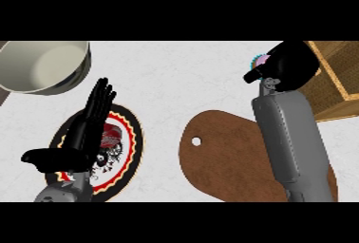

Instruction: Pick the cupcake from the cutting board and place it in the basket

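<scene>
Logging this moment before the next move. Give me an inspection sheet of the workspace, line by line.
Surface: pale marbled counter.
Job's things: cupcake, only a sliver of pink and teal showing, held in the right robot hand beside the wooden basket; not yet seen inside it. Brown cutting board with a hole near its edge, bare where visible, partly hidden by the right forearm.
Clutter: grey pot at top left; patterned round plate under the left robot hand.
Robot hands: right curled round the cupcake; left robot hand open, fingers straight, resting over the plate.
Cables: nothing seen.
Surroundings: nothing seen beyond the counter.
</scene>
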Action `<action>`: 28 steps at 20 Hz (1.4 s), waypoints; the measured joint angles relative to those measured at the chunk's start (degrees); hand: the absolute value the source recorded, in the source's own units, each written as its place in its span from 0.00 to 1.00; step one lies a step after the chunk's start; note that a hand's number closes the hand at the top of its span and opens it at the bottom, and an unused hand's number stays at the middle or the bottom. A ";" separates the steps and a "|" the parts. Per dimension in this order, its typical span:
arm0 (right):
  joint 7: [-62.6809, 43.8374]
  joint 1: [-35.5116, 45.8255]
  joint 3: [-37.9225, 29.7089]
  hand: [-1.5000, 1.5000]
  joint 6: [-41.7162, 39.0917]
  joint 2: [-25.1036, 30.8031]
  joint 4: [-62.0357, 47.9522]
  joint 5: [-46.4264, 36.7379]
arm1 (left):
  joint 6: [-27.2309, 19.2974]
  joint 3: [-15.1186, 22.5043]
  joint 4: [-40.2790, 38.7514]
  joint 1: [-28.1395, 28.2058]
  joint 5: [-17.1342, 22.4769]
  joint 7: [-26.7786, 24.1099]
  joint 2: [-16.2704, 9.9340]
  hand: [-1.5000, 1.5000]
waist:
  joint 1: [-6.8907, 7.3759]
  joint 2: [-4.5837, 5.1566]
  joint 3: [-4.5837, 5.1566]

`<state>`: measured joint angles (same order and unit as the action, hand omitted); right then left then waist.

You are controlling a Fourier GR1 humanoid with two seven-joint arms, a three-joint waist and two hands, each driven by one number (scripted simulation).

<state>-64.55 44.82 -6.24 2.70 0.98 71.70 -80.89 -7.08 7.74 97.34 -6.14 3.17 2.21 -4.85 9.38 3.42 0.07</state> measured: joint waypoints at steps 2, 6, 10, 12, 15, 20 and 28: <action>-0.21 3.80 -1.34 1.00 1.73 0.37 -1.57 -2.98 | 0.17 0.35 -0.28 -0.05 -0.13 -0.03 0.07 0.50 | 0.42 -0.06 0.04; -0.69 10.10 -4.18 1.00 5.19 0.21 -5.08 -8.14 | 0.31 0.58 -0.62 -0.61 -0.10 0.19 0.26 0.50 | 0.94 -0.02 0.07; -1.80 15.31 -7.23 1.00 7.97 -0.32 -8.90 -12.36 | 0.29 0.57 -1.03 -1.19 -0.25 0.49 0.23 0.50 | 0.93 -0.16 0.09; -2.51 17.55 -9.34 1.00 8.87 -0.39 -10.88 -14.50 | 0.21 0.53 -1.12 -1.26 -0.25 0.66 0.29 0.50 | 0.80 -0.22 0.13; -3.73 20.11 -12.06 1.00 9.95 -0.55 -14.00 -17.83 | 0.02 0.20 -1.71 -1.24 -0.32 0.47 0.29 0.50 | 0.29 -0.35 0.17; -5.77 23.31 -16.19 1.00 9.89 -0.67 -19.81 -23.90 | -0.69 -0.16 -2.05 -0.90 -0.74 0.30 0.43 0.50 | -1.11 -0.92 0.18; -6.43 25.86 -22.46 1.00 11.09 -0.69 -25.45 -30.49 | -0.63 -1.07 -2.30 0.71 -0.50 -0.90 0.10 0.50 | -2.81 -1.54 0.05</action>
<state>-70.98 70.68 -28.70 13.79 0.28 46.25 -111.37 -7.71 6.67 95.05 -5.43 2.67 1.31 -4.75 6.57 1.89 0.12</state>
